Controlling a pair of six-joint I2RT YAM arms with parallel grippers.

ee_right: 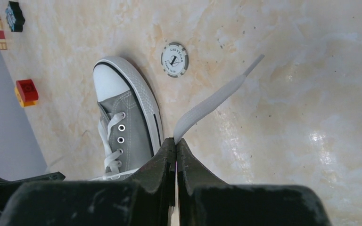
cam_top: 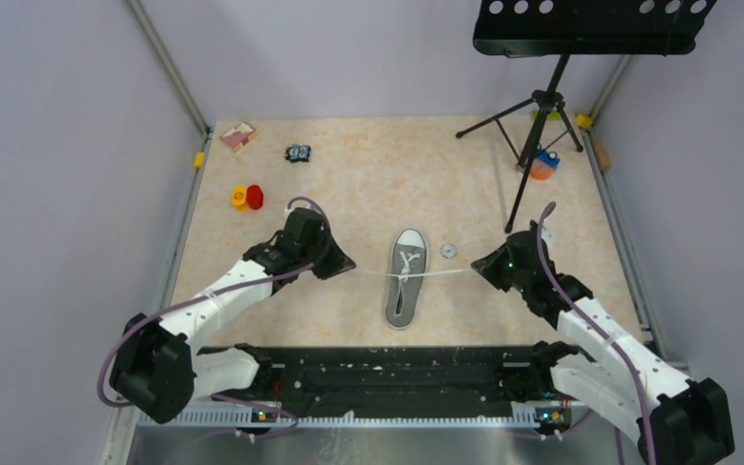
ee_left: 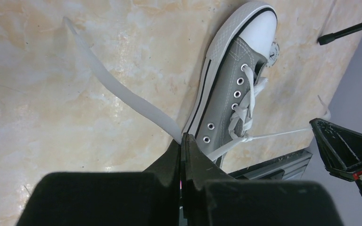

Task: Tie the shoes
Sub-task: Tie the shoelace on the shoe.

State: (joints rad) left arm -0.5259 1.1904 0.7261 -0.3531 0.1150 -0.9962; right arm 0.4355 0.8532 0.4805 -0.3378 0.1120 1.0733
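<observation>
Near edge of the tabletop (cam_top: 368, 184): a black rail (cam_top: 387, 373) runs along it, with my two arm bases at its ends.

Left gripper (ee_left: 181, 141): jaws pressed fully together, with the left lace (ee_left: 221, 148) pinched flat between the tips. I hold it left of the shoe, about midway between the near and far edges. From the tips the lace runs straight and taut to the crossing over the tongue. Its free tail sticks out past the tips, blurred. I cannot tell whether it touches the surface.

Right gripper (ee_right: 175, 143): jaws also closed tight, clamping the right lace (ee_right: 212, 101). I hold it right of the shoe, level with the left gripper. The free tail stands out beyond the tips, its plastic tip clear of my fingers.

Grey sneaker (cam_top: 407, 276): sits on its sole in the middle of the tabletop, between my two grippers and apart from both. The heel faces the near edge and the white toe cap faces the far edge. The two laces leave it sideways in one straight line, meeting at a crossing over the tongue.

Poker chip (ee_right: 175, 59): flat on the surface just right of the toe cap, not touching it.

Further out, toward the left edge: a red block and a yellow block (cam_top: 247, 198), side by side.

Far left corner: a pinkish block piece (cam_top: 238, 135), with a small dark toy (cam_top: 297, 153) near it.

Far right corner: the tripod legs of a music stand (cam_top: 542, 107), with an orange and blue object (cam_top: 543, 165) beside one leg.
</observation>
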